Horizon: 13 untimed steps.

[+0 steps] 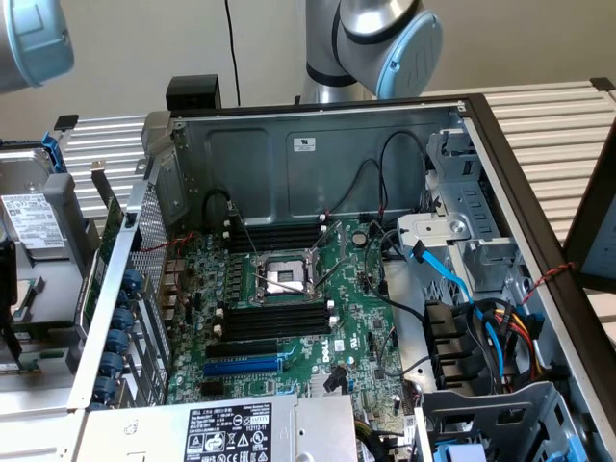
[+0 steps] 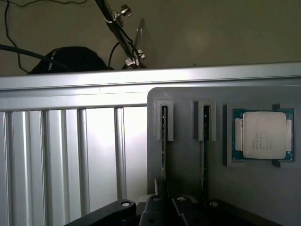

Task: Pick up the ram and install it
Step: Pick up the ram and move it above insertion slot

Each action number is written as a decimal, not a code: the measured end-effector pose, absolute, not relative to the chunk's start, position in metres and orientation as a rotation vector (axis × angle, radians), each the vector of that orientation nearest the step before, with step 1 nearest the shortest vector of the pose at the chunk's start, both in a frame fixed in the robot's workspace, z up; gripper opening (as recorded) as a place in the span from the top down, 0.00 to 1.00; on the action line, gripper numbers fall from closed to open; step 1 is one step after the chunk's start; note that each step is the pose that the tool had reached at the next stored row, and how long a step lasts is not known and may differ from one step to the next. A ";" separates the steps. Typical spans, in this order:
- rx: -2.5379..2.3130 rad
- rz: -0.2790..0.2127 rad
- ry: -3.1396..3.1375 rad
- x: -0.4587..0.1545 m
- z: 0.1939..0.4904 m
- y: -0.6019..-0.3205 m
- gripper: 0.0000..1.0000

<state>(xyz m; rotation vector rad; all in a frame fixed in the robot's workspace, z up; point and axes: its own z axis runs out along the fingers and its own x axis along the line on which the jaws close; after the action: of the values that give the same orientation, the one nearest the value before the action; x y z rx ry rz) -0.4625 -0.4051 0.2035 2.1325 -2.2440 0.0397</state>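
Note:
In the wrist view a grey holder tray (image 2: 188,160) has two narrow slots. A ram stick (image 2: 163,141) stands edge-on in one slot and a second stick (image 2: 205,141) in the slot beside it. My gripper (image 2: 162,200) shows as black parts sitting right over the near end of the first stick; whether it touches the stick I cannot tell. In the exterior view the open computer case holds the green motherboard (image 1: 356,289) with long black empty memory slots (image 1: 274,318) beside the processor socket (image 1: 284,274).
A processor chip (image 2: 263,136) lies in a pocket of the tray beside the sticks. The tray rests on a ribbed aluminium table (image 2: 70,155). In the case are a blue slot (image 1: 241,366), loose cables (image 1: 481,318), drive bays (image 1: 462,221) and metal walls. Arm links (image 1: 385,38) rise behind the case.

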 end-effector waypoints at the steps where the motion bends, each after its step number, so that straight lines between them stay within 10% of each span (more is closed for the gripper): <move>1: 2.132 0.040 -2.244 -0.462 0.204 -0.405 0.88; 13: 2.131 0.044 -2.242 -0.462 0.207 -0.405 0.88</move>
<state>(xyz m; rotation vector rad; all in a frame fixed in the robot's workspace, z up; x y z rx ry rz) -0.4625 -0.4051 0.2069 2.1307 -2.2422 0.0437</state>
